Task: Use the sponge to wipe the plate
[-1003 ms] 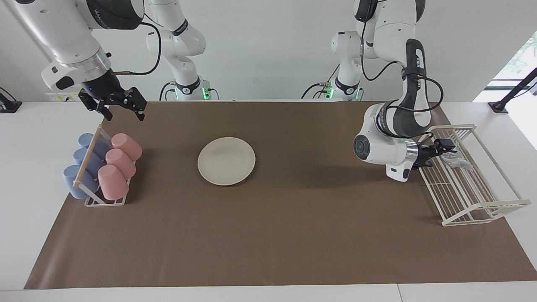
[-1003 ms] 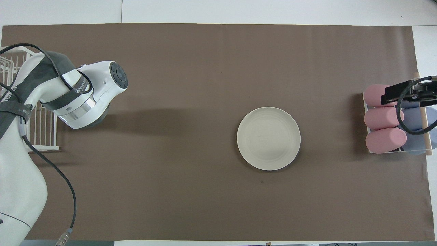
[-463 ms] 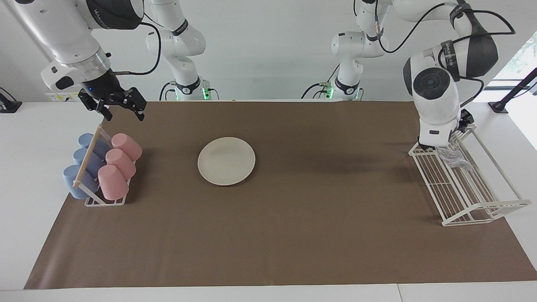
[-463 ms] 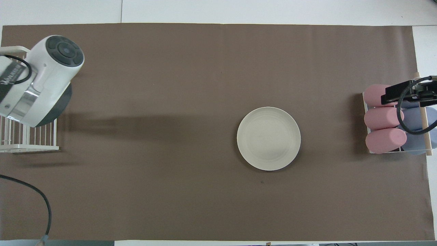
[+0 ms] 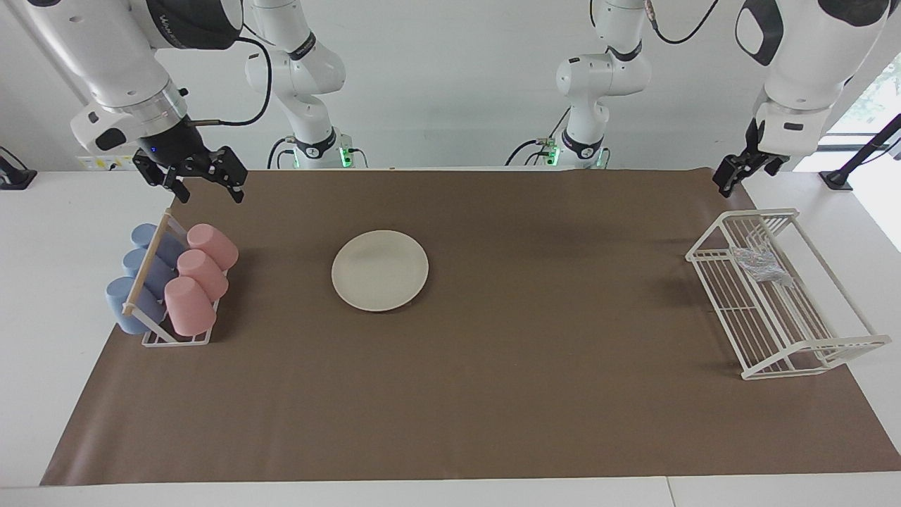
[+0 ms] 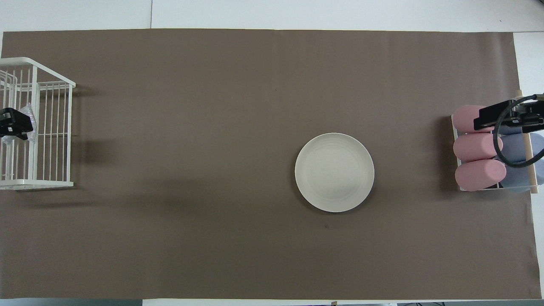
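A brown mat (image 5: 493,394) covers the white table in front of a white wall. I take the plate (image 5: 380,270) as my landmark: it lies flat and bare on the mat, somewhat toward the right arm's end of the table. From the plate toward the left arm's end, well apart, stands the white wire rack (image 5: 809,352), and the sponge (image 5: 759,263) lies inside it, in the part of the rack closer to the robots. My left gripper (image 5: 735,171) hangs in the air over that end of the rack, above the sponge and not touching it; it holds nothing, and its fingers are spread. From the plate toward the right arm's end is a small rack with pink cups (image 5: 197,278) and blue cups (image 5: 137,282). My right gripper (image 5: 204,184) waits over this cup rack, its fingers spread and empty.
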Controlling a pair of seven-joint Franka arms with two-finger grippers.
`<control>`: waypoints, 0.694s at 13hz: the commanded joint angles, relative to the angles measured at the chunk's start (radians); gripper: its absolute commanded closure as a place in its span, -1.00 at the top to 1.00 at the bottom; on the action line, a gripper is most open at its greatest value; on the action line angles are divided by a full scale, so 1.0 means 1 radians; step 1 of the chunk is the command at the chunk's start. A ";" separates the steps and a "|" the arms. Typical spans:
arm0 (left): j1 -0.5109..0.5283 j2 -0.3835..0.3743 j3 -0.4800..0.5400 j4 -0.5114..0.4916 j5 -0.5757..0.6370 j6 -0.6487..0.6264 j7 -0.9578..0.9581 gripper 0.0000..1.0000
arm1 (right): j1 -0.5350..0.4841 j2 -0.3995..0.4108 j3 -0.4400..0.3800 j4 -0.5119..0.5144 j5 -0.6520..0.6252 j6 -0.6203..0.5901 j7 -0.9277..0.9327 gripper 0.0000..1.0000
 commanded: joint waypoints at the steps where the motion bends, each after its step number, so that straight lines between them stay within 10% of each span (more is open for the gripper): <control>1: 0.041 -0.055 -0.001 -0.015 -0.109 -0.069 0.169 1.00 | 0.006 -0.017 0.001 -0.015 -0.020 -0.001 -0.002 1.00; 9: -0.100 -0.008 0.107 -0.021 -0.265 -0.094 0.191 1.00 | 0.006 -0.017 0.001 -0.015 -0.020 -0.003 -0.002 1.00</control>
